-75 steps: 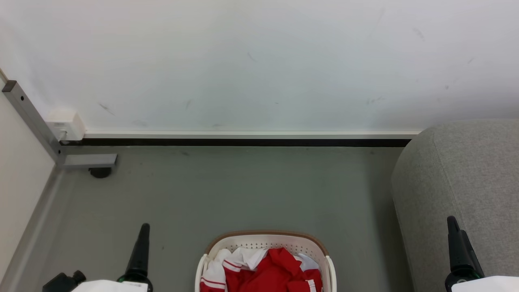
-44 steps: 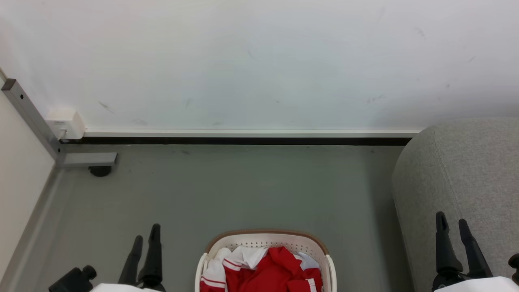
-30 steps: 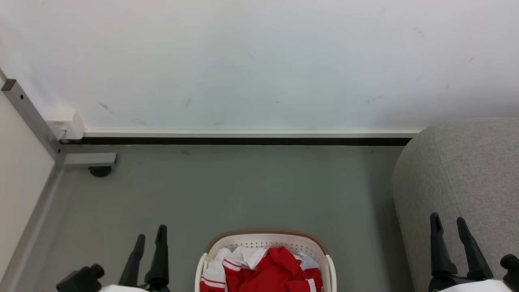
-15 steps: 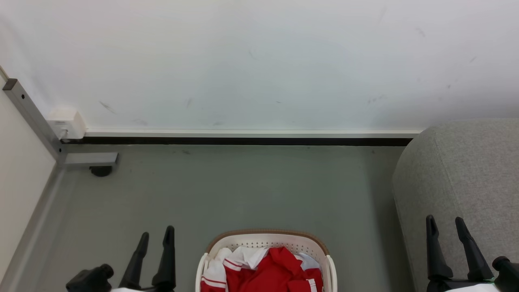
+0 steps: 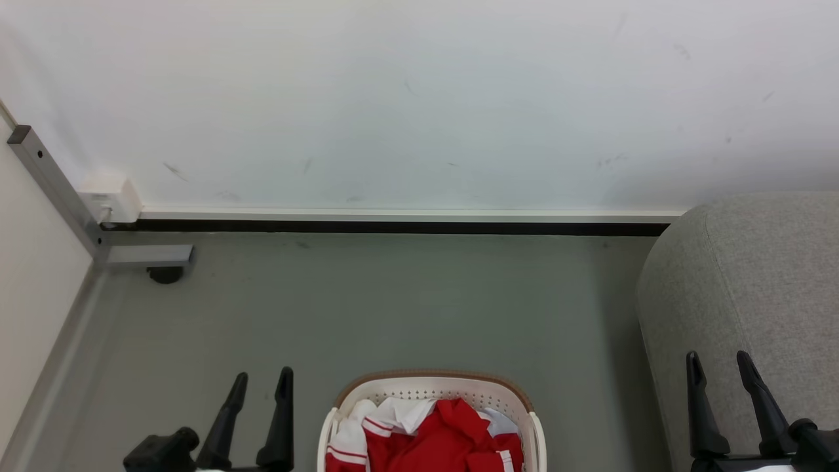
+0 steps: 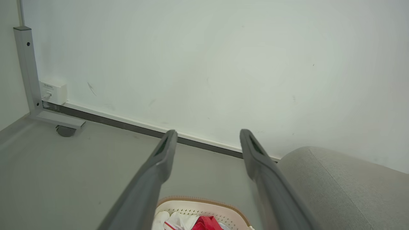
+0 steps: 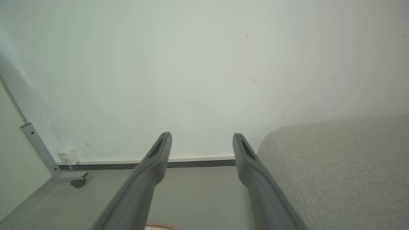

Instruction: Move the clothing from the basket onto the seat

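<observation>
- Progress: nothing moved yet, as far as the views show. The clothing [image 5: 452,436] lies heaped in the basket [image 5: 432,378], and the visible part of the seat [image 5: 754,275] has no garment on it.
- Left to do: reach in, grab a garment, lift it clear of the rim, carry it right and drop it on the seat. Repeat till the basket's done.
- Left end effector [image 5: 263,373]: fingers spread wide, nothing between them, just left of the basket.
- Right end effector [image 5: 717,357]: also wide open & holding nothing, in front of the seat's rounded end.
- Basket stands on the floor [image 5: 393,301], well apart from the floor's far edge at the wall [image 5: 419,98]. The seat is off to its right w/ a strip of floor between.
- Clothing: soft, crumpled, bright red w/ white striped trim. White fabric at the back is prob. part of the same garments, but the pile is cut off at the frame bottom, so no. of pieces unclear.
- Basket: rigid cream plastic, rounded rim w/ brown band, rows of small round holes.
- Seat: light grey woven upholstery, bulky, rounded corners, looks padded.
- Floor: smooth matte grey-green. Wall: white, lightly scuffed.
</observation>
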